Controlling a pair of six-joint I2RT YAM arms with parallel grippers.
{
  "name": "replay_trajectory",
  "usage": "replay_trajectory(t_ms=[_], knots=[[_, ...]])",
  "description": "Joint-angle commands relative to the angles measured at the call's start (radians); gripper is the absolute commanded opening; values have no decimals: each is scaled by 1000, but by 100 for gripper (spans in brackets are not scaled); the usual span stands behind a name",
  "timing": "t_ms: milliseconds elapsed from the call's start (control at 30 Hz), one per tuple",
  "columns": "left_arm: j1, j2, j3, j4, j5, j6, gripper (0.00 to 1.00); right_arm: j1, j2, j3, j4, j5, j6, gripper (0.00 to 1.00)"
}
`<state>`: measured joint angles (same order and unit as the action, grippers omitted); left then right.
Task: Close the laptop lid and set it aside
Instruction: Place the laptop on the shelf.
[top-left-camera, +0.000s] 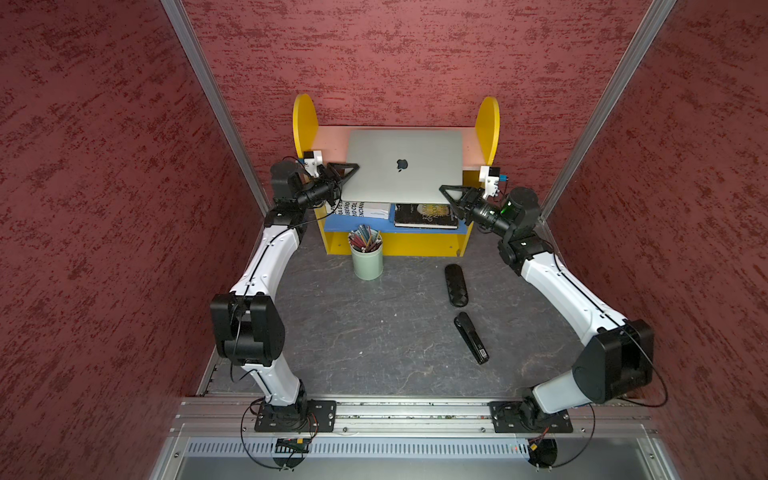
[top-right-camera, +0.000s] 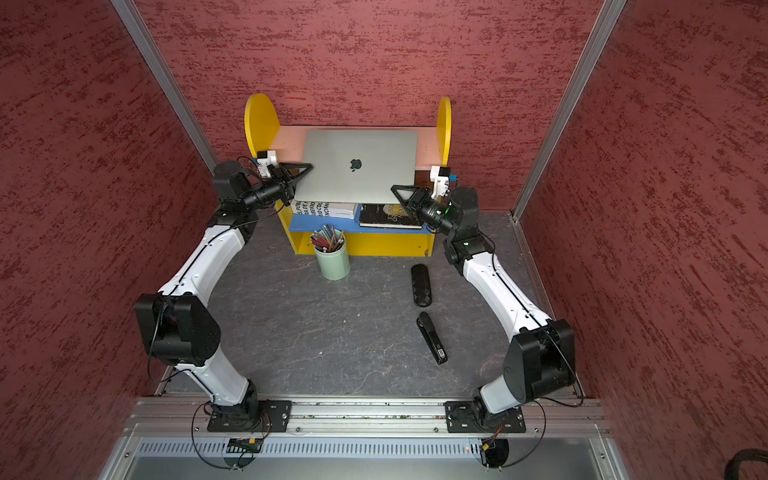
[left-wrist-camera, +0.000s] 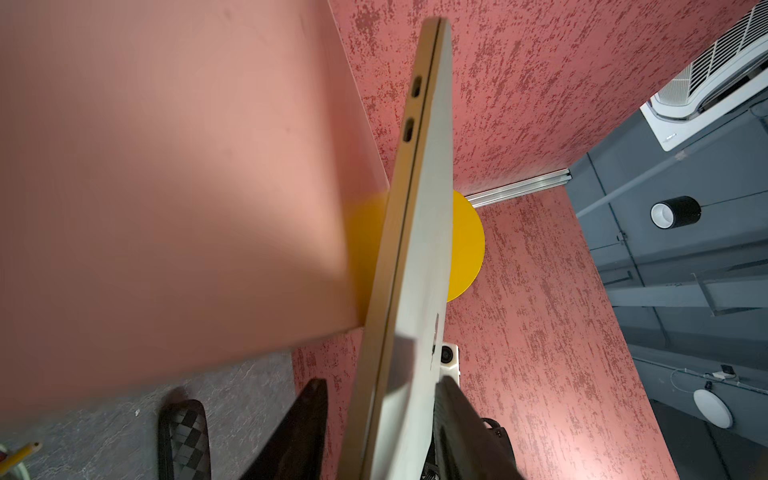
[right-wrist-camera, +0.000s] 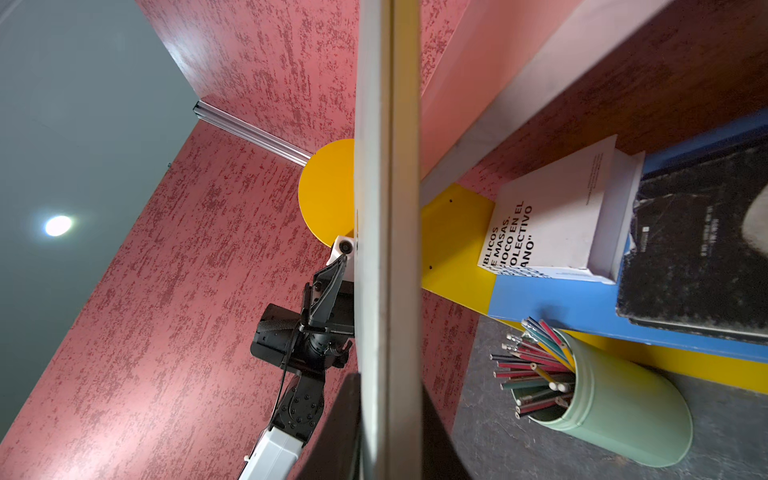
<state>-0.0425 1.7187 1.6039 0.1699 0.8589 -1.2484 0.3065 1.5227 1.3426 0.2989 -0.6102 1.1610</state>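
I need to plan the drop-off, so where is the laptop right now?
In both top views the laptop is tilted up at the back centre, over the shelf and its books, between the left gripper and right gripper.

Here's the laptop (top-left-camera: 405, 166), up between the two claws: left claw (top-left-camera: 348, 172) astride one side edge, right claw (top-left-camera: 451, 193) astride the opposite lower corner. Beyond both claws stands the shelf unit (top-left-camera: 332, 143). Below the claws, on its board, one book (top-left-camera: 374, 210) lies on the left claw's side and another book (top-left-camera: 428, 216) by the right. Nearer the robot, a pencil cup (top-left-camera: 368, 259) stands on the table (top-left-camera: 374, 332). On the right claw's side lies a case (top-left-camera: 456, 284), then a stapler (top-left-camera: 471, 338).
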Motion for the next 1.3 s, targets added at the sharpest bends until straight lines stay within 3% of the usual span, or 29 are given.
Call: replay_trajectory(t_ms=[0,533,833,1267], knots=[[-79,6,48,31,23,-21,50,90,45,36,18,-251,-18,0],[-63,-102,-17,-14,29,43,75,51,57,61,40,-168,59,0],[-27,-155,-71,-67,34,92,78,12,67,90,83,-80,153,0],[11,-177,-20,-263,41,215,79,-45,88,161,44,30,223,0]])
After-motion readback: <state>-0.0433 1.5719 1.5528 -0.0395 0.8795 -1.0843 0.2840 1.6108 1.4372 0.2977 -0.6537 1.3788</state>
